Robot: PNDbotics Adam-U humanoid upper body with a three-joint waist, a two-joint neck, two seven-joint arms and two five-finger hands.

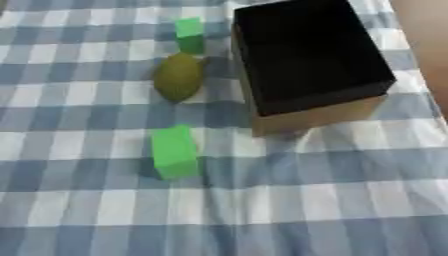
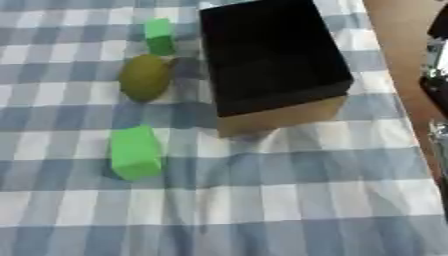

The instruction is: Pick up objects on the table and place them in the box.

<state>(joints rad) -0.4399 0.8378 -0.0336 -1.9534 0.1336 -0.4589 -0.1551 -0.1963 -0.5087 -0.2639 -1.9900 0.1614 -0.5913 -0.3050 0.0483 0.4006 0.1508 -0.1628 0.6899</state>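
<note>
An open cardboard box [image 1: 325, 114] with a black inside stands at the back right of the checked cloth, and nothing shows inside it. Left of the box lies an olive-green oval fruit [image 1: 178, 76]. Just behind the fruit stands a small green block [image 1: 190, 34]. A larger green block [image 1: 174, 151] lies nearer to me, in front of the fruit and left of the box's near corner. Neither hand shows over the table.
A blue and white checked cloth [image 1: 332, 200] covers the table, with open cloth in front and to the right. A black and silver part of my right arm [image 2: 437, 85] shows at the right edge of the right eye view, beyond the cloth's edge.
</note>
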